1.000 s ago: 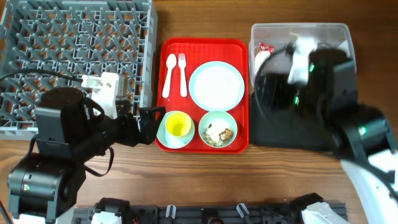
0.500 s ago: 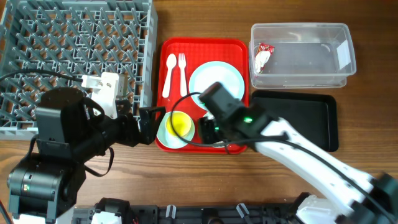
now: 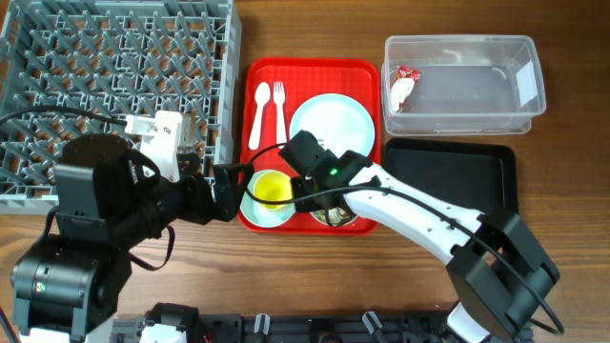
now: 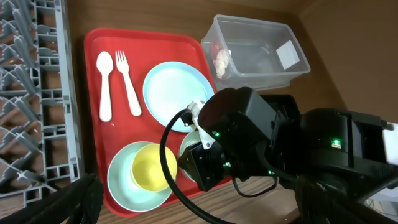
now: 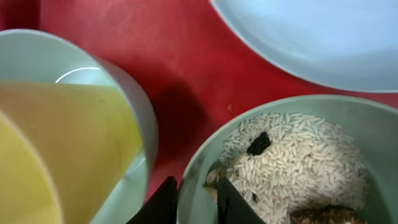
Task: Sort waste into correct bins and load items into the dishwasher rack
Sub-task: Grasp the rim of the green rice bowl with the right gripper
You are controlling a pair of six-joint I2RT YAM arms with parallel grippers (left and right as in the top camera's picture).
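Note:
The pale blue-green bowl (image 3: 340, 215) holds white rice and brown bits (image 5: 292, 149) and stands on the red serving tray (image 3: 315, 65). My right gripper (image 5: 198, 199) is closing on the bowl's near rim (image 5: 199, 163), one finger outside and one inside. The yellow cup (image 3: 274, 191) sits on the saucer (image 3: 255, 213) just left of it. The plate (image 3: 334, 124), white spoon (image 3: 259, 114) and fork (image 3: 280, 112) lie on the tray. The red-and-white wrapper (image 3: 403, 86) lies in the clear tub (image 3: 462, 40). My left gripper (image 3: 233, 191) is open and empty beside the tray's left edge.
The grey dishwasher rack (image 3: 114, 57) fills the back left, with my left arm over its front right corner. The black tray (image 3: 467, 181) lies in front of the clear tub. The right arm stretches across the front right of the table.
My right arm has swung from over the clear tub and black tray to the bowl on the red tray. The left arm has not moved.

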